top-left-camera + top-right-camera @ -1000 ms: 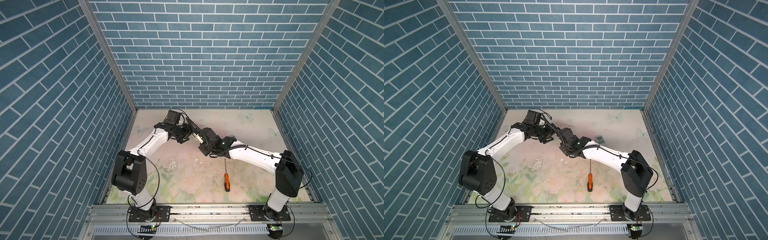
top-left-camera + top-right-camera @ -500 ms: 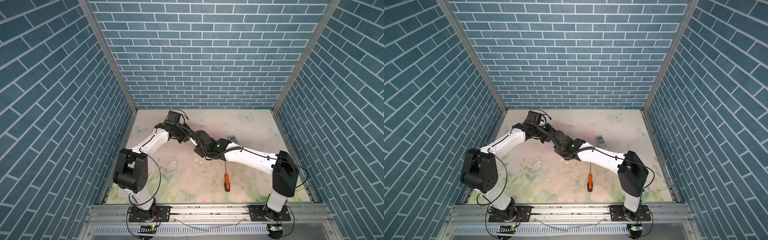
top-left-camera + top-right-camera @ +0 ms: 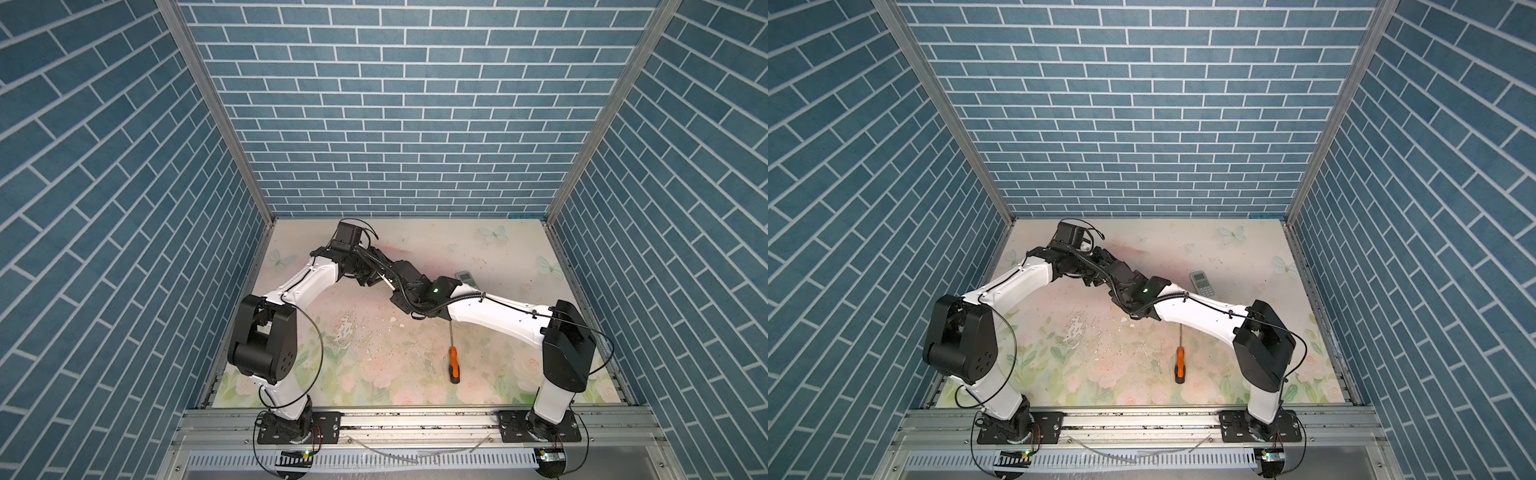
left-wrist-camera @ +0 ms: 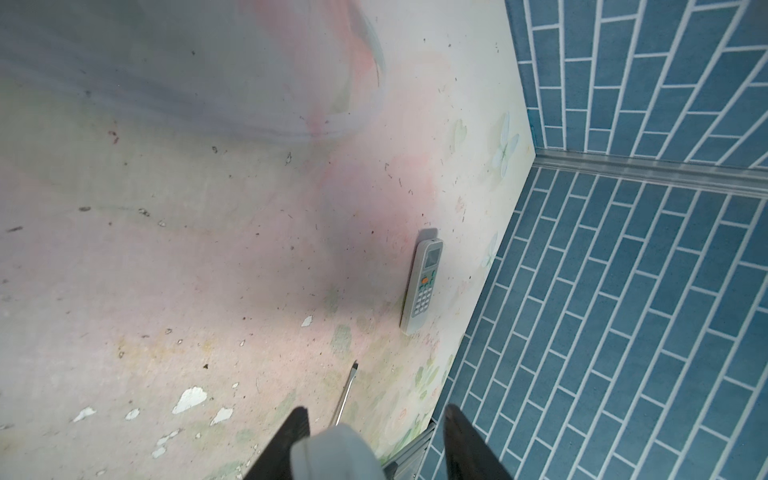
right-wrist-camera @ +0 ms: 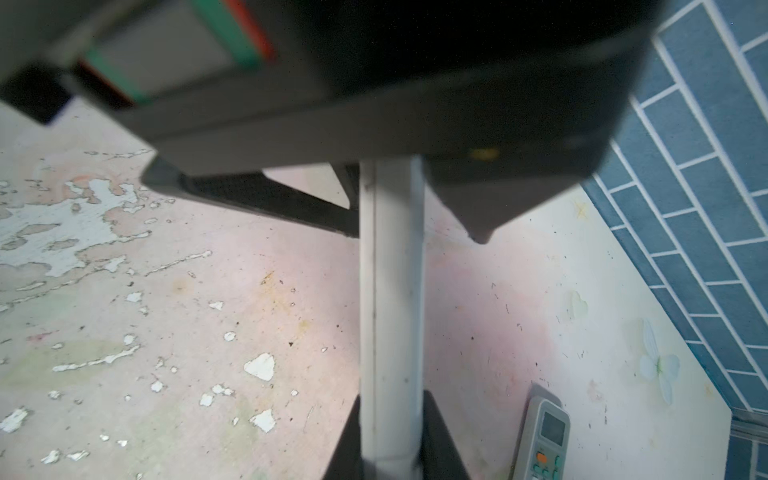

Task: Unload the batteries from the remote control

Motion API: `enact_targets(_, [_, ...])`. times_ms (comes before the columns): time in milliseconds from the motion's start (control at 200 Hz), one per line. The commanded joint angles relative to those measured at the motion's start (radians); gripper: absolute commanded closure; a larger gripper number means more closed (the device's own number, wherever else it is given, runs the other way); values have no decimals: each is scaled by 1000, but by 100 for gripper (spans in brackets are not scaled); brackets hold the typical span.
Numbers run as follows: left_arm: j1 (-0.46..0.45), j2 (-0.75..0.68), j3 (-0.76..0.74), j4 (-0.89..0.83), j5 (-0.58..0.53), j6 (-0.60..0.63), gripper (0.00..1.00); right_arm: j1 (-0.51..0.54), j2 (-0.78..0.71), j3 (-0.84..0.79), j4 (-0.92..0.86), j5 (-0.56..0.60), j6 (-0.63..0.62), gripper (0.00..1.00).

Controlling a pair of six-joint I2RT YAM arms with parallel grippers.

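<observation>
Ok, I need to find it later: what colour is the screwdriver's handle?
Orange, with a black end; the screwdriver shows best in a top view.

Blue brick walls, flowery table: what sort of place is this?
Probably a robot test booth: blue brick-print wall panels, a worn floral-print tabletop, and two white-and-black robot arms bolted to a grey metal rail.

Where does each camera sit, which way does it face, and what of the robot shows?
Top views: high at the front, looking down into the cell; left arm and right arm show from their bases, over the table.
Left wrist: on the left arm, looking past the open left hand across the table to a remote.
Right wrist: looking along a white bar gripped by the right hand; the left hand looms ahead.
Shared: every view shows that remote.
</observation>
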State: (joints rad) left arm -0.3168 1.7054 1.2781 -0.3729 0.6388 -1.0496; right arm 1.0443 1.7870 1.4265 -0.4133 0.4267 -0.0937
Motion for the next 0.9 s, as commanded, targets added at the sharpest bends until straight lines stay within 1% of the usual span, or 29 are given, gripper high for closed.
enact_targets(0, [13,-33,-3,6,35,-18,45,-3,12,37,-5,47,8,100])
enact_targets(75, [16,-35,7,-6,42,-30,48,-3,12,35,2,50,10,100])
enact_targets(225, [18,-36,19,-13,56,-46,60,-3,17,35,8,56,8,100])
enact_targets(405, [18,-42,20,-18,55,-45,64,-3,22,20,25,60,9,100])
enact_targets(440, [18,-38,16,-13,56,-46,65,-3,24,21,27,58,9,100])
enact_targets(455, [18,-37,13,-9,57,-71,66,-3,23,22,29,58,10,100])
enact_targets(510, [17,-36,-4,11,64,-89,69,-4,24,25,32,52,9,100])
enact_targets(610, [18,-36,-16,22,68,-94,74,-4,22,25,37,52,9,100])
enact_targets(895, [22,-18,-19,59,84,-111,96,-4,14,21,41,56,9,100])
